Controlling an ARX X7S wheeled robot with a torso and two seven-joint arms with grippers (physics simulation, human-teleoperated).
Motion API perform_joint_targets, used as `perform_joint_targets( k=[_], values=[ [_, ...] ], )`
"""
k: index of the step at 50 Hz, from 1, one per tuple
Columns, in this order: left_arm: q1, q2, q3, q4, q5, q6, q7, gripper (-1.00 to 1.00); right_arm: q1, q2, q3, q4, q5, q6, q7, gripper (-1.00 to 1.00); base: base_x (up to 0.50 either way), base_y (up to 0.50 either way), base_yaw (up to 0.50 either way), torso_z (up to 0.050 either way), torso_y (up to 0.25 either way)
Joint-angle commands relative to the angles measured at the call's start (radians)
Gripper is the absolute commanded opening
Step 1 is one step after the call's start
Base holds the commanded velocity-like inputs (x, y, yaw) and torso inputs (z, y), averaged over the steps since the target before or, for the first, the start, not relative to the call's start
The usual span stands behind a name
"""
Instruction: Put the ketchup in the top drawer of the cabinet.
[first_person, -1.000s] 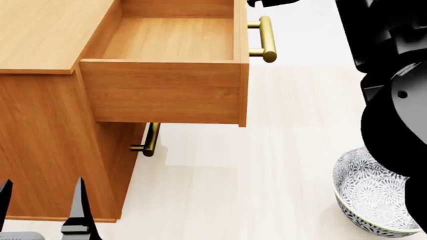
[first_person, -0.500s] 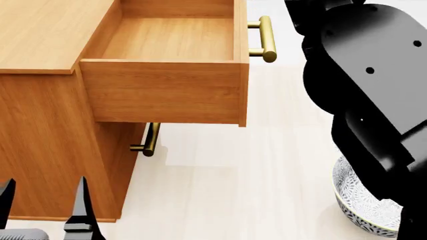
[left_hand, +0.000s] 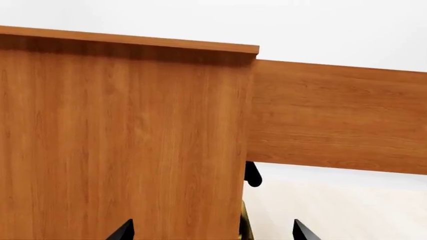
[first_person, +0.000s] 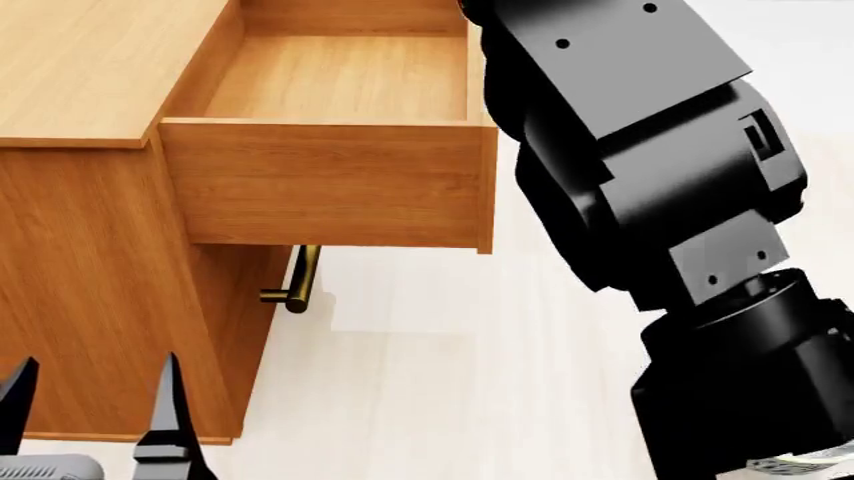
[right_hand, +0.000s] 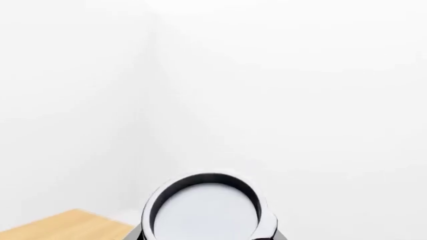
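Note:
The cabinet (first_person: 80, 70) stands at the left, with the top drawer (first_person: 334, 80) pulled out and empty inside. In the right wrist view the silver lid of the ketchup (right_hand: 203, 210) sits between the jaws of my right gripper (right_hand: 203, 237), which is shut on it. In the head view that gripper and the can are out of view past the top edge. My left gripper (first_person: 91, 425) is open and empty, low by the cabinet's side (left_hand: 120, 140); its tips frame the cabinet's front corner (left_hand: 213, 232).
The lower drawer's brass handle (first_person: 300, 280) sticks out under the top drawer. A sliver of the grey-patterned bowl (first_person: 801, 466) shows at the bottom right under my right arm. Pale floor (first_person: 441, 380) lies in front of the cabinet.
My right arm has swung left and forward across the view, now covering the top drawer's handle and most of the bowl. My left gripper has hardly moved.

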Motion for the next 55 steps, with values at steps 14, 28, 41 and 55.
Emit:
perform_joint_targets(
  k=[14,28,41,55],
  values=[
    [-0.01,-0.003,0.004,-0.013,-0.009,0.001,-0.003,1.0,0.131,-0.183,-0.026,0.439,-0.093,-0.137,-0.136,-1.0,0.0,0.0,0.0,0.0,0.0],
    [-0.025,0.0,0.013,-0.025,-0.012,-0.004,-0.003,1.0,0.27,-0.229,-0.621,0.742,0.408,-0.337,-0.135,-1.0,0.0,0.0,0.0,0.0,0.001],
    [-0.031,-0.001,0.023,-0.026,-0.009,-0.006,-0.005,1.0,0.322,-0.229,-0.885,0.727,0.735,-0.309,-0.2,-1.0,0.0,0.0,0.0,0.0,0.0],
    [-0.024,-0.006,0.017,-0.038,-0.016,0.008,-0.005,1.0,0.333,-0.229,-0.912,0.761,0.765,-0.196,-0.263,-1.0,0.0,0.0,0.0,0.0,0.001]
  ],
)
